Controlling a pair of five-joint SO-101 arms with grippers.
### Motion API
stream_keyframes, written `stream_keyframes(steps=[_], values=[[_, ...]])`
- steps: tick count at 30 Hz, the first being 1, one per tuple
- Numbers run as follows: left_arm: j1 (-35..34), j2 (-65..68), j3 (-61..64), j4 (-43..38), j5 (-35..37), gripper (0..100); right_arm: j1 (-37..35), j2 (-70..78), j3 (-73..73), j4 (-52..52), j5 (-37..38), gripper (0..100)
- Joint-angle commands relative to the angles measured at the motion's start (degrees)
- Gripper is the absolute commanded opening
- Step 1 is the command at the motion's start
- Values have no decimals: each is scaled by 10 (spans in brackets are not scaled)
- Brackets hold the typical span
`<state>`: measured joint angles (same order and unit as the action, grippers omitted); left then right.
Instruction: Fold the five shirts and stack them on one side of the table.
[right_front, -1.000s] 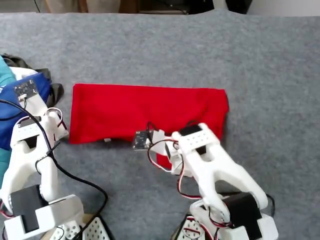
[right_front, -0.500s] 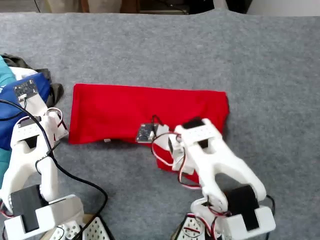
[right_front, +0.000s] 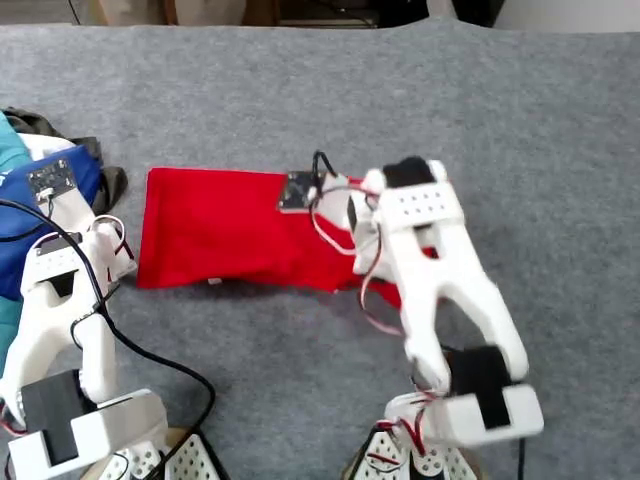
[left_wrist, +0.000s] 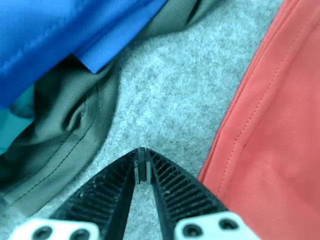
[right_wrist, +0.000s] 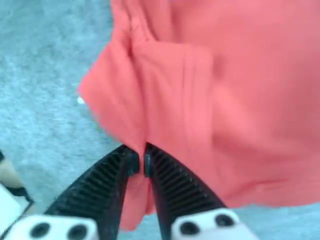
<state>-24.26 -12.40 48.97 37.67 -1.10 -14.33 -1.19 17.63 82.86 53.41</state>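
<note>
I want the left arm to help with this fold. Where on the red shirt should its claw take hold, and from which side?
Probably the stitched edge of the red shirt beside the left claw, coming in low over the bare strip of table between them. That edge lies flat and free, while the right claw is shut on fabric farther along.

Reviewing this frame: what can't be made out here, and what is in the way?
1. High view: the right arm covers the right end of the red shirt, hiding the fold there.
2. High view: the shirt pile is cut off by the frame edge and partly covered by the left arm, so it can't be counted.
3. Right wrist view: how many layers the right gripper pinches.
</note>
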Motion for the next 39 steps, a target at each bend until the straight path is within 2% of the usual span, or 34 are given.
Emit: stream_keyframes(steps=[1, 9, 16, 18, 21, 23, 31, 36, 39], values=[[-4, 0, -22, 3, -5, 20, 16, 66, -113, 15, 19, 4], [-3, 0, -22, 2, -6, 20, 17, 205, -290, 60, 72, 4], [-1, 0, -22, 2, -6, 20, 28, 286, -363, 55, 135, 6], [-1, 0, -22, 2, -6, 20, 28, 298, -379, 54, 135, 45], [0, 0, -22, 2, -6, 20, 34, 301, -385, 32, 135, 161], [0, 0, -22, 3, -18, 20, 36, 295, -390, 25, 135, 191], [0, 0, -22, 4, -20, 20, 36, 201, -356, 52, 123, 189], [0, 0, -22, 3, -20, 20, 33, 103, -262, 108, 124, 52], [0, 0, -22, 3, -20, 20, 32, 25, -167, 106, 127, 57]])
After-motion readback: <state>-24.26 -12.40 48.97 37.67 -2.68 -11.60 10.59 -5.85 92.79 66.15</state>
